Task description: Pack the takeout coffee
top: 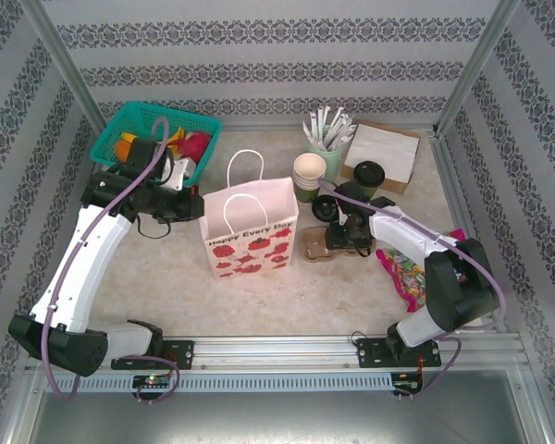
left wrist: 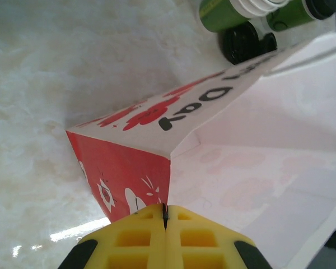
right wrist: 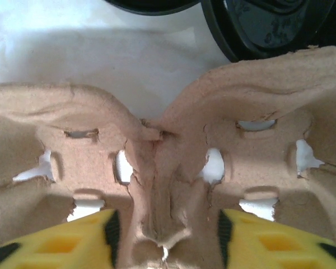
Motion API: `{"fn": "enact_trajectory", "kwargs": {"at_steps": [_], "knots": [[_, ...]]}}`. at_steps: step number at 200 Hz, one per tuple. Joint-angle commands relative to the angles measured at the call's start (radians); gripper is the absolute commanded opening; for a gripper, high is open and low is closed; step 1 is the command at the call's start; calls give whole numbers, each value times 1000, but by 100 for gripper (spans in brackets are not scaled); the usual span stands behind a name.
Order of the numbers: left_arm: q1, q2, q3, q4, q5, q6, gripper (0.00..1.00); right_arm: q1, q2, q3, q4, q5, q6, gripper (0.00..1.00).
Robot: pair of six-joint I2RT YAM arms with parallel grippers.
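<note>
White paper carrier bag with red strawberry print [top: 250, 227] upright at mid tabletop [top: 166, 277], mouth open. Left claw [left wrist: 165, 216] pressed together, pinching bag's upper side edge; yellow fingers [left wrist: 129, 241] meeting with paper between.

Takeout coffee, small green paper cup with round black plastic lid [top: 368, 178], upright at far right of tabletop. Positioned just in front of brown cardboard tray of white napkins [top: 388, 153] and beside mint-green holder of white sticks [top: 328, 143]. Clear of both claws.

Right claw [right wrist: 165, 238] down over brown moulded-pulp cup carrier [right wrist: 252, 101], jaws spread to either side of central ridge. Narrow gap seemingly left at each pad, though close view too cramped for certainty. Carrier flat on tabletop just right of bag, near loose black lids [top: 331, 208]. Stack of cream-rimmed green cups [top: 309, 176] behind carrier.
</note>
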Motion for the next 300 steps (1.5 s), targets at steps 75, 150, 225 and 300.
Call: {"fn": "enact_trajectory", "kwargs": {"at_steps": [75,150,225,300], "knots": [[28,-73,-116,118,227,61,0,15,70,31,38,42,5,33],[-18,-88,-158,124,236,-2,12,22,61,59,4,76,-16,7],[-18,-95,-90,58,163,125,61,16,-39,39,-26,116,10,0],[-16,-134,-65,156,161,159,93,-29,-187,22,-83,127,114,0]]}}
